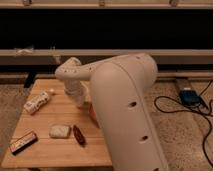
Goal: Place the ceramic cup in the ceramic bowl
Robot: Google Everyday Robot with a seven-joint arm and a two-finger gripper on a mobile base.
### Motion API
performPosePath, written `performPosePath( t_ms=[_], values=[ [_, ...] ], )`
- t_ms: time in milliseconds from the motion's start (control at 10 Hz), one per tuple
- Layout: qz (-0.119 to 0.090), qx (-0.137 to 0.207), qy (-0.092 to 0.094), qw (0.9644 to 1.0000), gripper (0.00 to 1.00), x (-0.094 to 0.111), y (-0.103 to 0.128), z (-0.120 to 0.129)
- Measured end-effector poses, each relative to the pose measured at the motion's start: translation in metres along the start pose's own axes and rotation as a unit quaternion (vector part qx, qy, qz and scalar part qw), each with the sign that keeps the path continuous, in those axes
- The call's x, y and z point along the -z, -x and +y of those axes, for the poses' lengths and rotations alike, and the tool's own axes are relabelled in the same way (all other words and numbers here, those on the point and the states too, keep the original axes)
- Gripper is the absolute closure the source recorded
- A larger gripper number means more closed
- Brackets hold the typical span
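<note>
Wood table (52, 149), dark wall behind; gripper (81, 103) low beside ceramic bowl (92, 114), fingers clenched, contents unclear.

Wooden table (50, 150): white labelled bottle (39, 102) lying rear-left. Front of bottle: dark wrapped bar (23, 142), pale packet (59, 131), dark red object (78, 135). Right of bottle: orange-brown bowl (92, 114), gripper (83, 104) low over table.

My own arm (127, 110) covers most of the ceramic bowl (93, 114), leaving an orange sliver, and hides the desk's (45, 117) right side. My closed pincer (84, 106) sits low beside that sliver, tips indistinct. I cannot see the ceramic cup.
</note>
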Motion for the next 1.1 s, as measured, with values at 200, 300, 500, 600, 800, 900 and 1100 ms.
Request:
performPosePath(
  t_ms=[200,300,500,600,800,900,1100],
  values=[
    [-0.025,0.001,-0.023,0.9994,1.00,0.036,-0.011,0.007],
    [-0.035,0.001,-0.034,0.9988,1.00,0.051,-0.021,0.010],
    [-0.044,-0.009,-0.049,0.9978,1.00,0.068,-0.047,0.012],
    [-0.044,-0.018,-0.053,0.9975,1.00,0.072,-0.062,0.011],
    [-0.040,-0.043,-0.060,0.9965,1.00,0.076,-0.090,0.005],
    [-0.035,-0.059,-0.062,0.9957,0.98,0.075,-0.105,-0.001],
    [-0.017,-0.085,-0.066,0.9940,0.81,0.064,-0.123,-0.012]
  ],
)
